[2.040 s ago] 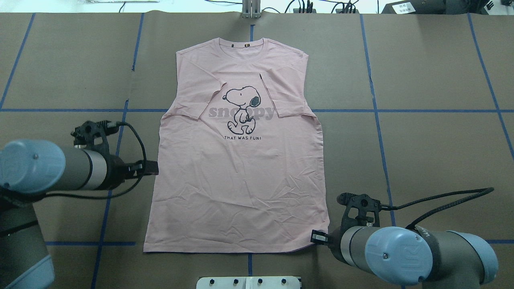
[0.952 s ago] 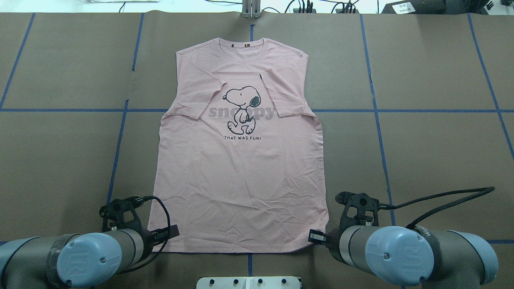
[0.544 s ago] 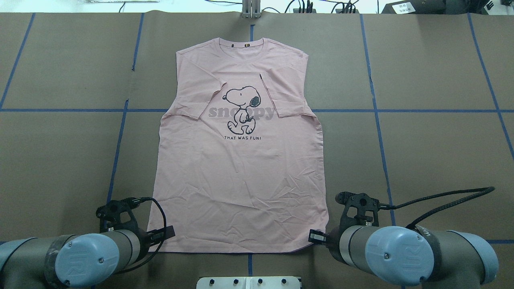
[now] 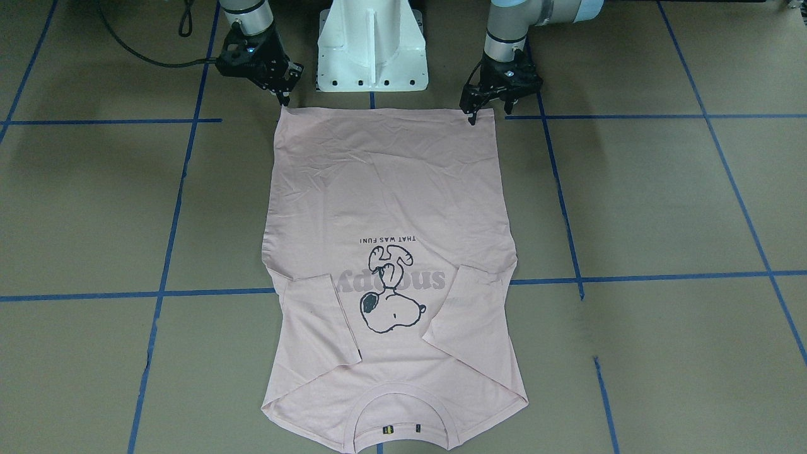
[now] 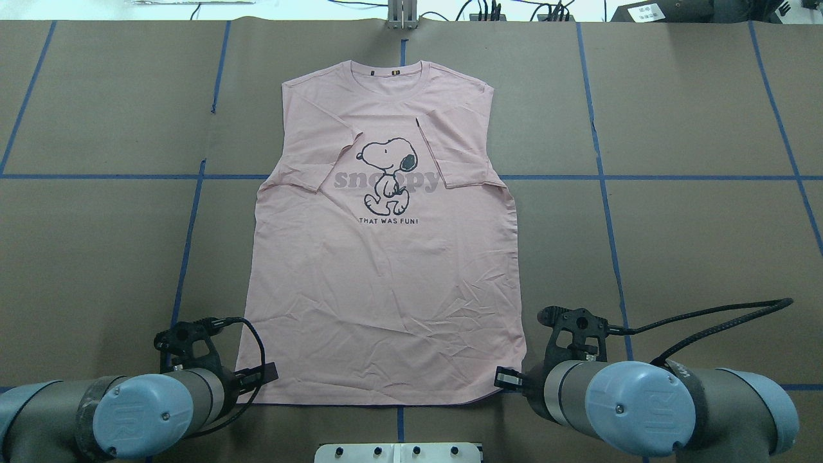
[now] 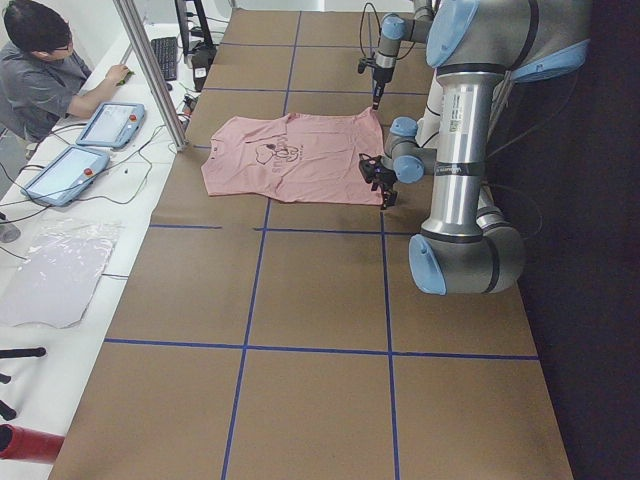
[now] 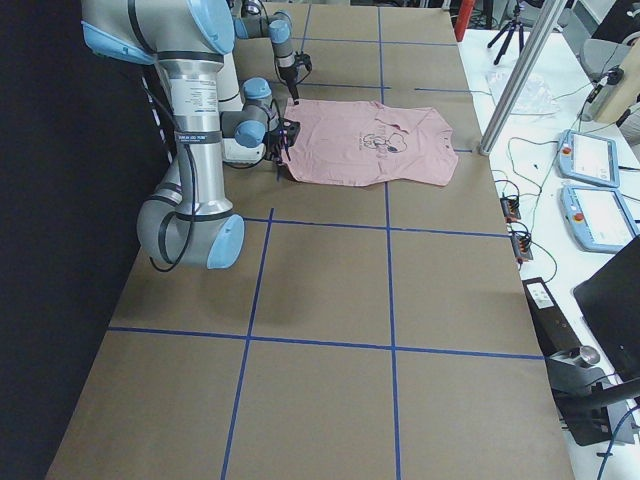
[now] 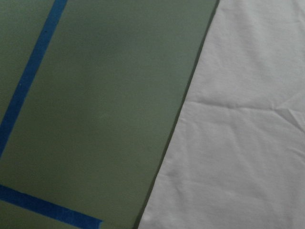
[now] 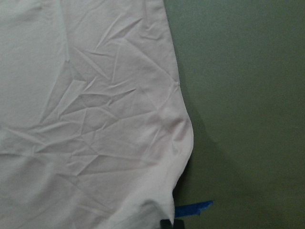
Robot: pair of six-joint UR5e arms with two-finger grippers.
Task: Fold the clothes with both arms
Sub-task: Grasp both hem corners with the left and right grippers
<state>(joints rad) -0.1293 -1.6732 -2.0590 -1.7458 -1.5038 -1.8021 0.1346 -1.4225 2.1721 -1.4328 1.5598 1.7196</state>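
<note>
The pale pink T-shirt (image 5: 386,276) lies flat, print up, both sleeves folded inward, collar at the far side; it also shows in the front view (image 4: 391,189). My left gripper (image 5: 267,373) is at the shirt's near left hem corner. In the front view (image 4: 488,113) its fingers stand apart on either side of that corner, open. My right gripper (image 5: 508,379) is at the near right hem corner (image 4: 282,98). In the right wrist view a dark fingertip (image 9: 164,223) sits on the creased hem (image 9: 143,210), shut on it. The left wrist view shows only the shirt's edge (image 8: 238,143).
The white pedestal base (image 4: 372,44) stands just behind the hem between the arms. Blue tape lines (image 5: 604,193) cross the brown table. An operator (image 6: 40,70) sits with tablets beyond the far edge, by a metal post (image 6: 150,70).
My left arm has swung from the shirt's left side down to the near left hem corner, and has barely shifted in the last half second. The right arm stays at its corner.
</note>
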